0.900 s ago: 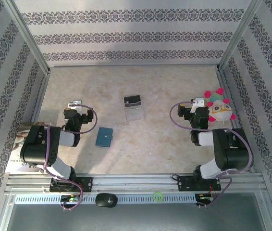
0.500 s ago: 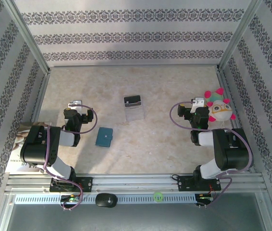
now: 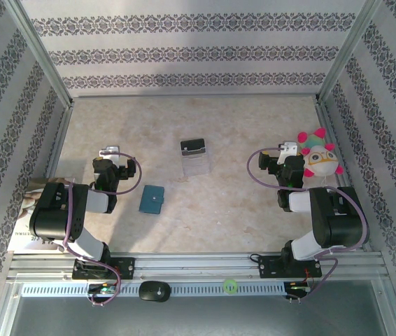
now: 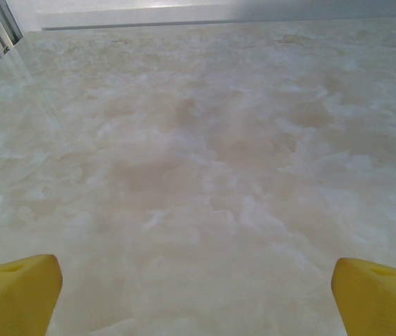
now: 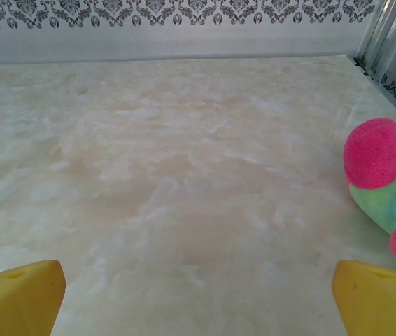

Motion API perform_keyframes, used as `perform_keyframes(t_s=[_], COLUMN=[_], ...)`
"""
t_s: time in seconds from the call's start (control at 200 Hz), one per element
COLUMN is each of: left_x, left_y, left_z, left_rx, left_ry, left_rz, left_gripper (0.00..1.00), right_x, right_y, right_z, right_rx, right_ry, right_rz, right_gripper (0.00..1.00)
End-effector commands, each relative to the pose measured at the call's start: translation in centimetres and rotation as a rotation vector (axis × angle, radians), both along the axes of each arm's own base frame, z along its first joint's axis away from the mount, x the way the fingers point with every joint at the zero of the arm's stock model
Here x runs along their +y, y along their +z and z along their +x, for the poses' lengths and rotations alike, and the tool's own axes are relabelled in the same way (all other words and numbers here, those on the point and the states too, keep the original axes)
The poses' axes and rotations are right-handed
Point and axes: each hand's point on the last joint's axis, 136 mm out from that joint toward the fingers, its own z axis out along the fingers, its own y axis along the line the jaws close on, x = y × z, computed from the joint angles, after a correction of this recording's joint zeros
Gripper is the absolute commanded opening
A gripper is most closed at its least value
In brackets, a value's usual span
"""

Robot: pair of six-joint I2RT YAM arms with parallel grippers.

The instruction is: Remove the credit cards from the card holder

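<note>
The teal-blue card holder (image 3: 152, 199) lies closed and flat on the marble table, its snap tab across the front; the credit cards are hidden. My left gripper (image 3: 109, 155) hangs just left of and slightly behind the holder, open, its yellow fingertips (image 4: 16, 294) wide apart over bare table. My right gripper (image 3: 288, 152) is folded at the right side, far from the holder, also open, with nothing between its yellow fingertips (image 5: 17, 297).
A clear plastic stand (image 3: 196, 162) with a black piece on top stands behind the holder at mid-table. A pink and green plush toy (image 3: 320, 159) (image 5: 387, 185) sits right beside the right gripper. Patterned walls enclose the table on three sides.
</note>
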Motion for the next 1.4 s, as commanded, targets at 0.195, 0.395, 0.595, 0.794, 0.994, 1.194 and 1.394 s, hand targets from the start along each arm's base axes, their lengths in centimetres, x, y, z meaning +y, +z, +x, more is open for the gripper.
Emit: perform_keyframes(t_s=[0.195,0.395,0.595,0.794,0.994,1.194,1.394], left_x=[-0.5,-0.4,0.3,2.5,6.6,7.7,3.9], left_y=[1.3,1.3,3.5,9.1,15.3,13.2,17.9], left_z=[0.9,0.9,-0.2,-2.0,-5.3,-8.4,-7.2], left_rx=[-0.050,-0.047,-0.113,-0.195,-0.519,-0.609,-0.734], left_ry=[-0.023,-0.014,0.041,0.204,0.522,0.641,0.281], left_rz=[0.010,0.005,0.026,-0.033,-0.370,-0.894,-0.898], left_gripper=[0.99,0.99,0.99,0.99,0.99,0.99,0.99], right_x=[0.6,0.3,0.7,0.5,-2.8,-1.0,3.2], right_y=[1.0,1.0,2.6,4.8,8.0,3.6,3.2], right_z=[0.8,0.8,0.7,1.7,1.3,1.3,1.3], right_rx=[-0.037,-0.040,-0.019,0.133,0.088,0.299,0.398], right_ry=[0.035,0.054,0.028,-0.082,-0.450,-0.336,-0.160], right_rz=[0.002,0.043,-0.019,-0.034,0.121,0.759,0.713], right_gripper=[0.98,0.98,0.98,0.98,0.98,0.98,0.98])
